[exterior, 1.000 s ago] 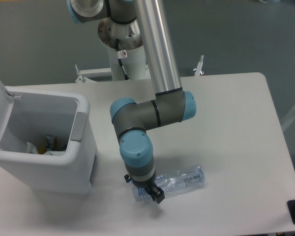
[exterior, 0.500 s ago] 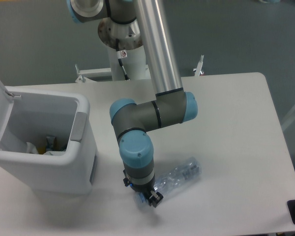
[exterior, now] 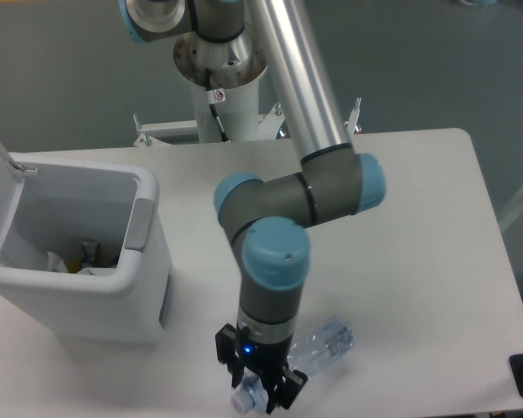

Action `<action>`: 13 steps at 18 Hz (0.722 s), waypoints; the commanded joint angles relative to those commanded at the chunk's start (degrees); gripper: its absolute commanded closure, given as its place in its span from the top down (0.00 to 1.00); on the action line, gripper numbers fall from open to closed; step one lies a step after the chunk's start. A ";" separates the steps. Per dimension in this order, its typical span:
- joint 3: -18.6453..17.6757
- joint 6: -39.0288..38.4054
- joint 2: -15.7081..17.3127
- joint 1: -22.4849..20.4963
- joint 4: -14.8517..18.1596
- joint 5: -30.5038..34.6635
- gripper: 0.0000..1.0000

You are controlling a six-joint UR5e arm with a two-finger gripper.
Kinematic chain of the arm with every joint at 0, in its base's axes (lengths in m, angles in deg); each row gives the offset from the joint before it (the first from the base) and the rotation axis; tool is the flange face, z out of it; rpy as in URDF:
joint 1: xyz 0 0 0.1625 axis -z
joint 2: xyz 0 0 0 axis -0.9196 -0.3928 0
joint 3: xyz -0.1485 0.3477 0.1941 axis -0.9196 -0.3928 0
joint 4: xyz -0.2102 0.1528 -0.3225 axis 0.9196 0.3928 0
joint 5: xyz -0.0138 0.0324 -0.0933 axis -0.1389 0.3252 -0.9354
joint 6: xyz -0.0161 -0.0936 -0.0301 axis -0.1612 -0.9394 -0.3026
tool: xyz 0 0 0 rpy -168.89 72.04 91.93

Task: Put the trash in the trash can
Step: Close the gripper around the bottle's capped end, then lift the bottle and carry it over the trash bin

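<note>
We see the crushed clear bottle [exterior: 318, 344] near the table's [exterior: 418, 226] front edge, its cap end between the open fingers of the gripper [exterior: 257, 394]. The open trash can [exterior: 113, 300] stands at ten o'clock from the bottle, well apart.

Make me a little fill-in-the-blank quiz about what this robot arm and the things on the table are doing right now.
1. The crushed plastic bottle lies on the ____.
2. The trash can stands with its lid ____.
3. The gripper, its dark fingers pointing down, is at the bottle's ____ end, near the table's front edge.
4. The trash can's latch is ____ in colour.

Missing words: table; open; cap; grey
</note>
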 joint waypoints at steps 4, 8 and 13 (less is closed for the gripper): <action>3.61 -12.74 2.10 -1.76 0.00 -13.26 0.47; 3.88 -21.63 7.20 -4.65 0.09 -26.20 0.47; 3.00 -29.97 12.56 -5.36 0.09 -30.53 0.48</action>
